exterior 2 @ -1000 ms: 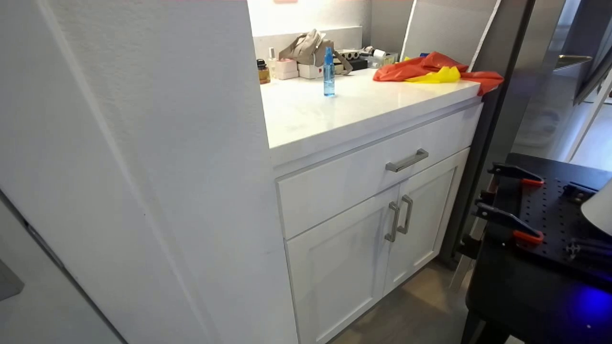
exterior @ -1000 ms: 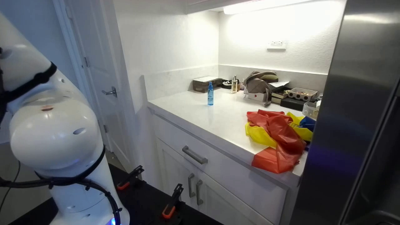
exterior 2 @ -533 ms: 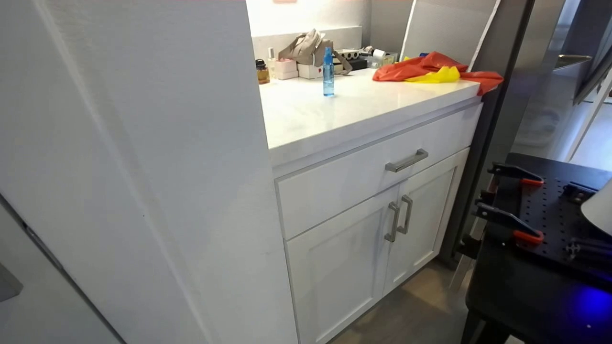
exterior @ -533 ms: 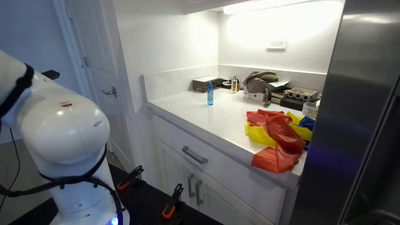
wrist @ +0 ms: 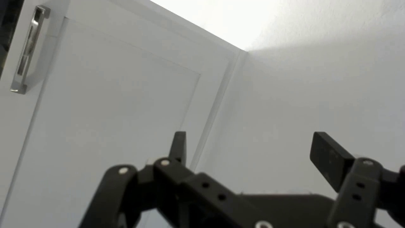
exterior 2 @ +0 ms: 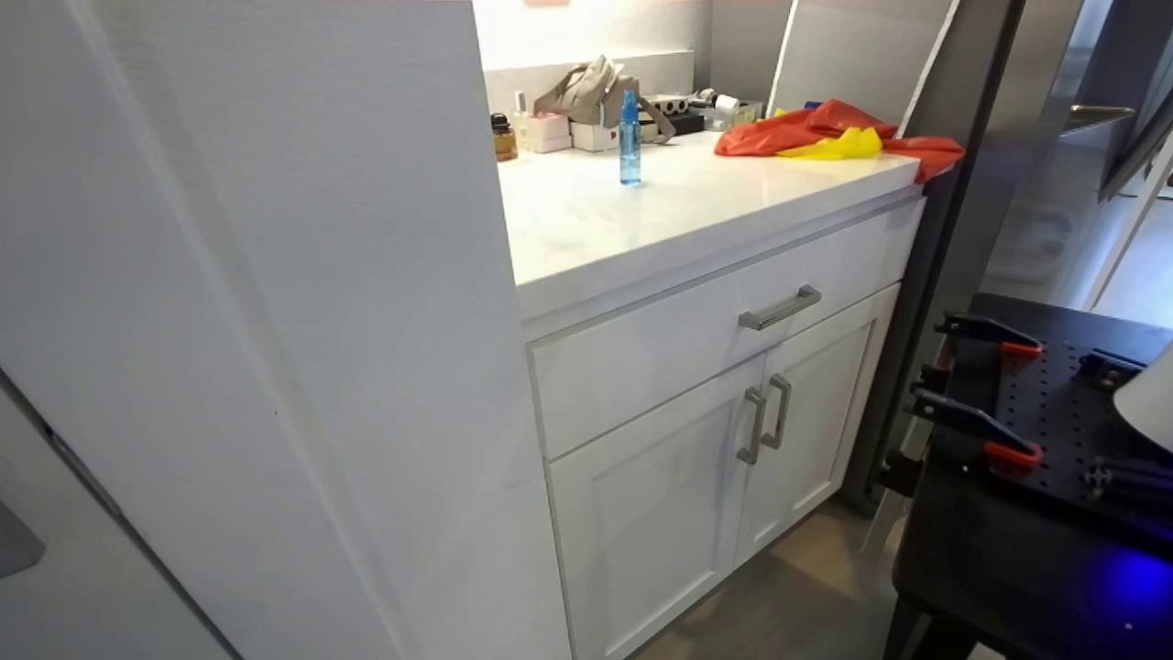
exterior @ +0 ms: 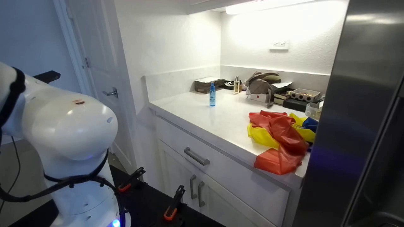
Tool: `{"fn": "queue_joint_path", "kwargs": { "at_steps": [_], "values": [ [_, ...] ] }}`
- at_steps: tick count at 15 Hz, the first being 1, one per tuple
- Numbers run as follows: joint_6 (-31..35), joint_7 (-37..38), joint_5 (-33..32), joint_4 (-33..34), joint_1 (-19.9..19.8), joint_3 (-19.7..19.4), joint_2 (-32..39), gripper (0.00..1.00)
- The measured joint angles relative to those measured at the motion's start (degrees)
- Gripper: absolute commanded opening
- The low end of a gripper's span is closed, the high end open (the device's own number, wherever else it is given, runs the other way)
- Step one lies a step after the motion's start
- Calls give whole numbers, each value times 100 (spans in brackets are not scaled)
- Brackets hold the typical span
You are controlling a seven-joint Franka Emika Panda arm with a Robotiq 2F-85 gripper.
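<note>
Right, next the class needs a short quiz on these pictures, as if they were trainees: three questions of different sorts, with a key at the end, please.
1. Fill the gap: in the wrist view, the pincer holds nothing and its jaws stand ____.

2. Multiple choice: what shows beyond the pincer there, with a metal handle on it?
(a) a suitcase
(b) a white panelled door
(c) a frying pan

3. True or false: on the counter, the red-and-yellow fabric lies nearer the steel appliance than the blue spray bottle does.

Key: 1. open; 2. b; 3. true.
</note>
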Motion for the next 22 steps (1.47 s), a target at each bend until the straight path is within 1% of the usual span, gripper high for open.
{"fn": "queue_joint_path", "kwargs": {
  "at_steps": [2, 3, 5, 7, 9, 11, 13, 15, 19, 22],
  "values": [
    [3, 97, -29, -4, -31, 21, 7, 100],
    [31, 359, -99, 6, -141, 112, -1, 100],
    [40, 1085, -237, 88, -626, 466, -50, 100],
    [-13, 1819, -359, 229, -1246, 932, -156, 100],
    [-202, 2454, -420, 392, -1815, 1351, -355, 100],
    [-467, 2934, -423, 518, -2261, 1605, -643, 100],
    [-734, 3250, -423, 604, -2609, 1666, -955, 100],
    [-1012, 3448, -433, 661, -2901, 1608, -1252, 100],
    [-1431, 3775, -627, 673, -3393, 1321, -1716, 100],
    [-1547, 4030, -843, 665, -3846, 1134, -1920, 100]
  ]
}}
